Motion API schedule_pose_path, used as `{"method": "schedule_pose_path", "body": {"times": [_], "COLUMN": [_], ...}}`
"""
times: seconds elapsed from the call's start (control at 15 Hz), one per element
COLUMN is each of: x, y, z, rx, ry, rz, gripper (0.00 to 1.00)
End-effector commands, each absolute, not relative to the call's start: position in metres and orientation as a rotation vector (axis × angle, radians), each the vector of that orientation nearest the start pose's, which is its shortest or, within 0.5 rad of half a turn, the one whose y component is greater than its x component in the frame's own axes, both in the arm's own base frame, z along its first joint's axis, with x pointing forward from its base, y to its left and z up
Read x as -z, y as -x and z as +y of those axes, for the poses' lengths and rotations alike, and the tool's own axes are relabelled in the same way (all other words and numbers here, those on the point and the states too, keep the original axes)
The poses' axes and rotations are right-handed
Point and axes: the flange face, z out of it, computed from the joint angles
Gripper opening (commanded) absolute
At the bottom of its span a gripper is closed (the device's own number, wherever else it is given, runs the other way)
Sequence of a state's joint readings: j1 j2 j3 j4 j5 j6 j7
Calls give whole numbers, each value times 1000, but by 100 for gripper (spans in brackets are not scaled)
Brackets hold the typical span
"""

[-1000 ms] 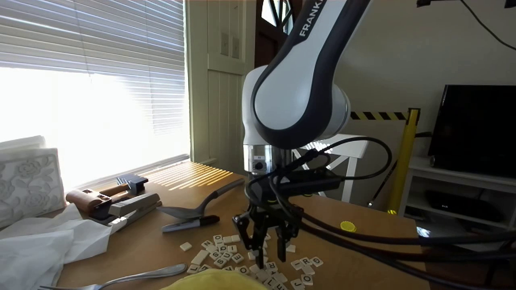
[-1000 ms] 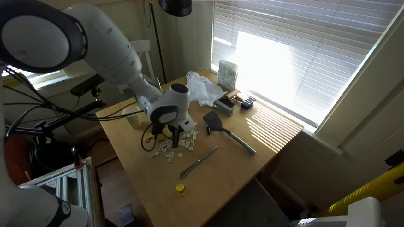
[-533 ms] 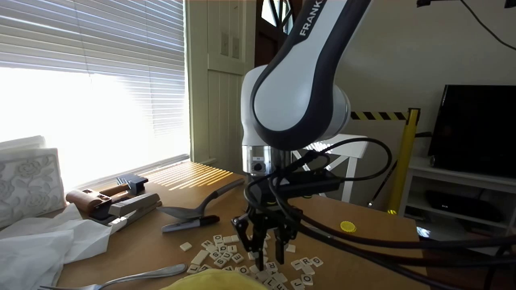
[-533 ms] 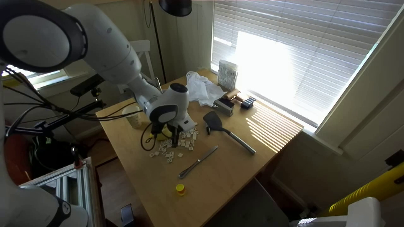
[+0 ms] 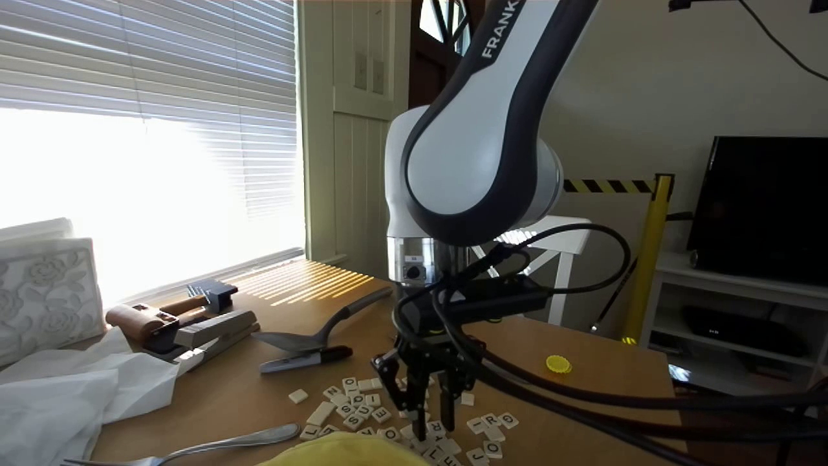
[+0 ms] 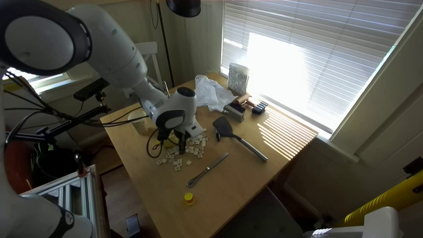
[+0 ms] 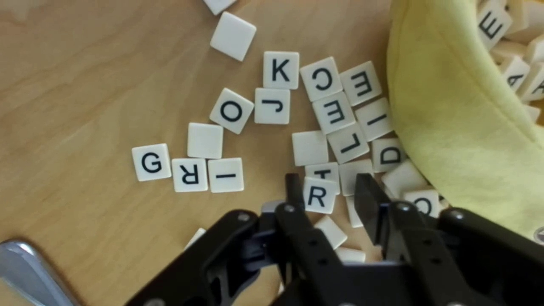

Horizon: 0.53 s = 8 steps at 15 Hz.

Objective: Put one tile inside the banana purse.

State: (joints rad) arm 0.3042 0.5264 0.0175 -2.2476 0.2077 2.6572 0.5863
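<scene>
The banana purse (image 7: 446,106) is pale yellow and open, with several letter tiles inside it, at the right of the wrist view. Its top edge shows in an exterior view (image 5: 349,451), and it is partly hidden behind the gripper in an exterior view (image 6: 171,142). Many white tiles lie loose beside it. My gripper (image 7: 328,182) is open and points down over the tiles. A tile marked R (image 7: 319,195) shows between its fingers, nearer the left finger, resting partly over a T tile (image 7: 322,171). The fingertips are low, close to the tiles. The gripper also shows in both exterior views (image 5: 433,427) (image 6: 181,152).
A knife (image 6: 208,169), a spatula (image 6: 224,127), a marker (image 5: 304,360), a fork (image 5: 226,443) and a paper cup (image 6: 138,122) lie or stand around the tiles. A small yellow round container (image 6: 189,198) stands apart. Stapler (image 5: 217,333) and white plastic (image 5: 129,382) are near the window.
My gripper has shifted very slightly sideways over the tiles. The tiles and purse have not visibly moved.
</scene>
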Motion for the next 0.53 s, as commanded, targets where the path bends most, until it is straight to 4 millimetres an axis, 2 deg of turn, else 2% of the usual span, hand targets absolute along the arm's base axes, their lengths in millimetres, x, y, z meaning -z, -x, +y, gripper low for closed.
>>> {"method": "schedule_pose_path", "body": {"times": [0.0, 0.13, 0.2, 0.27, 0.47], "x": [-116, -115, -115, -115, -118], "y": [-491, -490, -490, -490, -491], "z": [160, 159, 159, 159, 158], "rx": [-206, -207, -205, -201, -188], "ry": [3032, 3034, 3034, 3035, 3035], "rz": [709, 709, 707, 707, 703], "gripper": [35, 32, 27, 8, 1]}}
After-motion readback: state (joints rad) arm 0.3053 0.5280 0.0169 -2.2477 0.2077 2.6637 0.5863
